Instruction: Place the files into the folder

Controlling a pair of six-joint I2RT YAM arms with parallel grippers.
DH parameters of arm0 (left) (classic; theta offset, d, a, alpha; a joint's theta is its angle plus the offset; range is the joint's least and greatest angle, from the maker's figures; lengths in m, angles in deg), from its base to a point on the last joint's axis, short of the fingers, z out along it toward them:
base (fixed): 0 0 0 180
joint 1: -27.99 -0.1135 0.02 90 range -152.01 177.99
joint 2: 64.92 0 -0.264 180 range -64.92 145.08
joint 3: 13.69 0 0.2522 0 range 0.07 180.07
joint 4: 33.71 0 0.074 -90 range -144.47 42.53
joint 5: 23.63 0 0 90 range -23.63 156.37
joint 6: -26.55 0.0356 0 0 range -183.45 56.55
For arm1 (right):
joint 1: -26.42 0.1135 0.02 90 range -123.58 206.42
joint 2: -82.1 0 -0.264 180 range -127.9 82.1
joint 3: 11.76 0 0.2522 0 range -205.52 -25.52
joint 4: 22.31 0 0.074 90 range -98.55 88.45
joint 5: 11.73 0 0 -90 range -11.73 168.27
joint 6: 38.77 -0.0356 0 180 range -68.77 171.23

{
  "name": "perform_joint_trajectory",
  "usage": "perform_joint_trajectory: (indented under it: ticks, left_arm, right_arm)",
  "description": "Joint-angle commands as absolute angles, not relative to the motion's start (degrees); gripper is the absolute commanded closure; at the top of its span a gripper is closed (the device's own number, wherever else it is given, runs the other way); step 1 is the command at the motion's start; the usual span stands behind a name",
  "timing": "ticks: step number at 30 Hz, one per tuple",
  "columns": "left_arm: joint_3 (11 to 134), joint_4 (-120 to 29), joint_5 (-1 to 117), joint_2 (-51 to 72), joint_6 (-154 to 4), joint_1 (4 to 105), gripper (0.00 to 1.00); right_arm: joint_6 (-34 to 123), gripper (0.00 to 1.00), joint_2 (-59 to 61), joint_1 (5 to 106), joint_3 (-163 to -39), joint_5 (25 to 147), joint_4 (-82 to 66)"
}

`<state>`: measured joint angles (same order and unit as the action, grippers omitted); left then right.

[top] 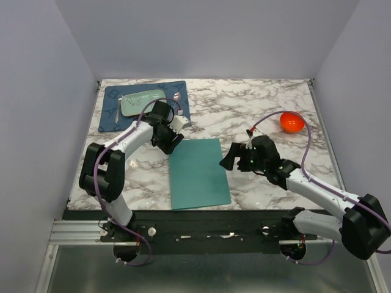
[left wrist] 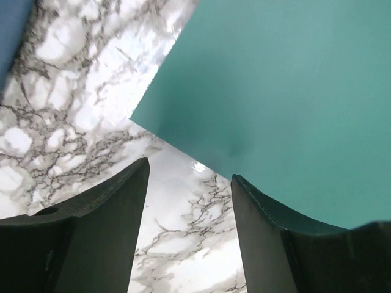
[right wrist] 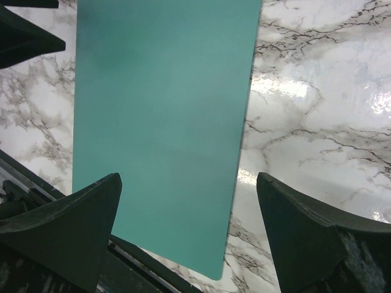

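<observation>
I see the folder [top: 198, 174], a thin, plain teal-green rectangle, lying closed and flat on the marble bench [top: 256, 104], slightly skewed, its short edge near the front.

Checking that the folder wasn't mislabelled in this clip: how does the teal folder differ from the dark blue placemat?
Colour: the folder is teal-green, the placemat dark blue.
Load: the folder's top is bare, while the placemat carries a pale green dish.
Place: the folder lies near the table's centre front, the placemat at the far left corner.
Both are flat rectangles lying on the marble table.
</observation>
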<state>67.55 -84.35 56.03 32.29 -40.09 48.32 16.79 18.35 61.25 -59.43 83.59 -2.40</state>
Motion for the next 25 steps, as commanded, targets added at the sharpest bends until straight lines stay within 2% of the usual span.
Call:
perform_joint_trajectory:
  ticks: [1, 7, 10, 17, 25]
  left_arm:
    - [70.64, -86.31, 52.67, 30.98, -42.18, 48.29, 0.31]
    - [72.67, -90.26, 47.67, 23.95, -45.77, 45.39, 0.28]
    - [70.75, -91.23, 44.06, 19.38, -47.10, 43.55, 0.21]
    - [64.86, -91.06, 44.14, 10.07, -48.42, 42.84, 0.02]
    - [63.44, -90.53, 43.17, 6.71, -51.22, 42.14, 0.01]
  right_arm:
    - [18.18, 0.00, 18.73, 61.57, -60.67, 81.52, -1.09]
    - [19.94, 0.00, 18.64, 61.57, -63.93, 79.68, 1.46]
    - [20.90, 0.00, 19.52, 61.57, -64.81, 80.11, 2.08]
    - [22.49, 0.00, 22.07, 61.57, -64.63, 80.55, 1.91]
    - [24.07, 0.00, 23.39, 61.66, -64.20, 81.26, 2.26]
